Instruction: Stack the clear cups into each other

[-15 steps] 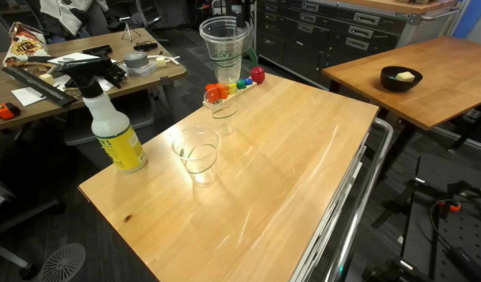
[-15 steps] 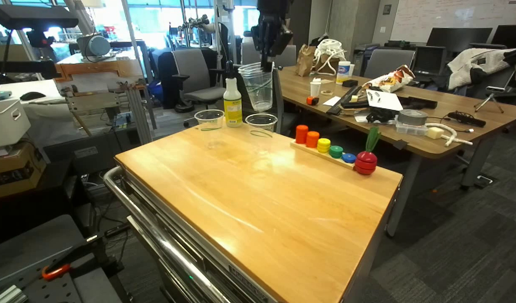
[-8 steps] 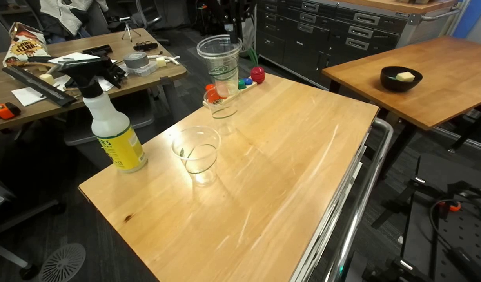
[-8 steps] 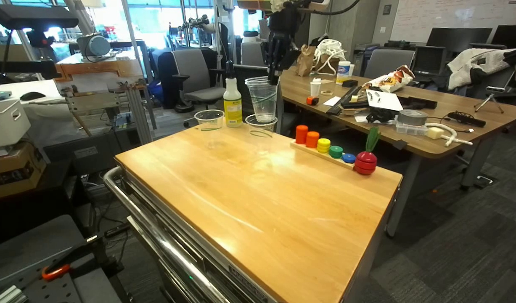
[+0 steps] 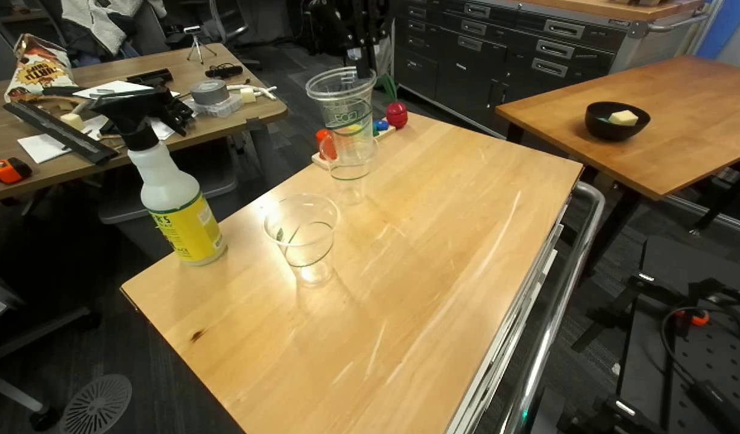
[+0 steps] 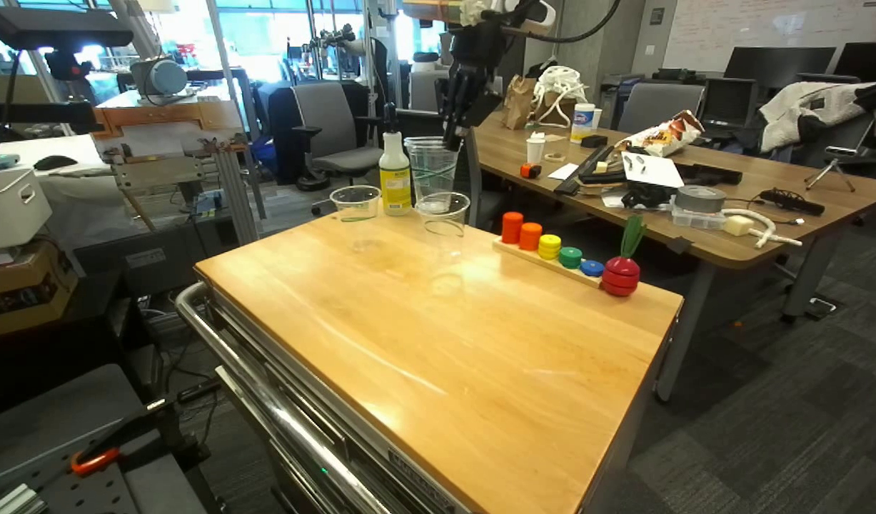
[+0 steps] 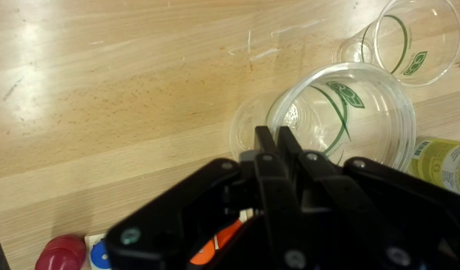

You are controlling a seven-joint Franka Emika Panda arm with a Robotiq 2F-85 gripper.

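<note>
Held cups [image 5: 345,114]: nested, two rims showing; off the wooden table [image 5: 418,289], at the mouth of the lower cup.
Axis, held cups: mouths up, bases down; long axis near upright.
Fit: held base overlaps the lower cup's rim in both exterior views; cannot tell whether it sits inside.
Gripper [image 7: 276,135]: closed, pinching one side of the held cups' rims between its tips.
Arm [image 6: 543,18]: enters from the top in both exterior views; in an exterior view the fingers [image 6: 450,135] point down, slanting slightly from the wrist.
Lower cup [image 5: 349,184]: standing on the wooden table, mouth up, axis vertical.
Lone cup [image 5: 306,244]: standing upright, mouth up, apart from the lower cup.
Spray bottle [image 5: 186,211]: upright near the table edge, yellow label.
Block row [image 6: 550,247]: along the edge; red ball [image 6: 621,276] with green leaves just beside its end.
Bowl [image 5: 605,129]: dark, on a separate table [image 5: 701,138], pale block [image 5: 623,117] inside.
</note>
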